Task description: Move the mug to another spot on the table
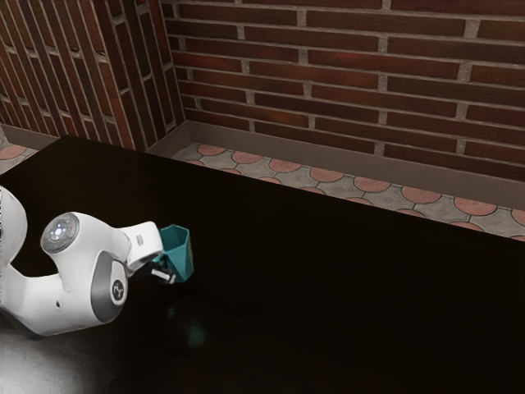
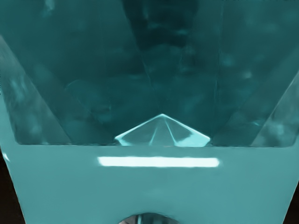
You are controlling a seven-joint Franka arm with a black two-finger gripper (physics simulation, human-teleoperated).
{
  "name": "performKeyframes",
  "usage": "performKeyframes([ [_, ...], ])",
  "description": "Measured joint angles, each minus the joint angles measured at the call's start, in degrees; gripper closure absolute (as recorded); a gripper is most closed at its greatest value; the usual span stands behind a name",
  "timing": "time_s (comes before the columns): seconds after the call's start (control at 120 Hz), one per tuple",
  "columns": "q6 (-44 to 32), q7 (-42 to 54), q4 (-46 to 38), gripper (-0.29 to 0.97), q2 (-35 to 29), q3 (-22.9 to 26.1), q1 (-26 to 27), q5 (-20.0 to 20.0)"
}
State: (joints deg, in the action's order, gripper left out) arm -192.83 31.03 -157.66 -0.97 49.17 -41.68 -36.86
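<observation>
A teal faceted mug (image 1: 180,251) hangs tilted just above the dark table (image 1: 328,279), at the exterior view's lower left. A faint teal reflection of it lies on the tabletop below. My gripper (image 1: 163,272) is at the mug's near side, shut on its wall, with the white arm (image 1: 82,279) curled behind it. In the wrist view the mug (image 2: 154,186) is right under the hand. Its inside, its pointed bottom and its glossy near wall are all in sight.
The glossy black table runs wide toward the exterior view's right and front. Beyond its far edge are a tiled floor (image 1: 369,185) and brick walls (image 1: 344,74). The arm reaches in from the left edge.
</observation>
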Motion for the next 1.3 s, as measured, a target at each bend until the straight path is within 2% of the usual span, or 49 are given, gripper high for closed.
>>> performKeyframes([
  [0.233,-0.1,1.9,0.8,0.77,3.1,0.3,1.7,0.2],
  [0.767,-1.0,5.2,0.8,0.77,7.6,0.1,1.4,0.4],
  [0.925,-0.5,5.1,0.7,0.42,7.9,0.0,1.4,0.9],
  [1.017,-0.2,4.9,0.6,0.27,8.3,0.0,1.4,1.0],
  [1.2,0.7,4.6,-0.3,0.12,7.7,0.0,1.0,0.6],
  [1.3,5.1,4.3,-0.6,0.07,5.1,0.0,0.0,0.3],
])
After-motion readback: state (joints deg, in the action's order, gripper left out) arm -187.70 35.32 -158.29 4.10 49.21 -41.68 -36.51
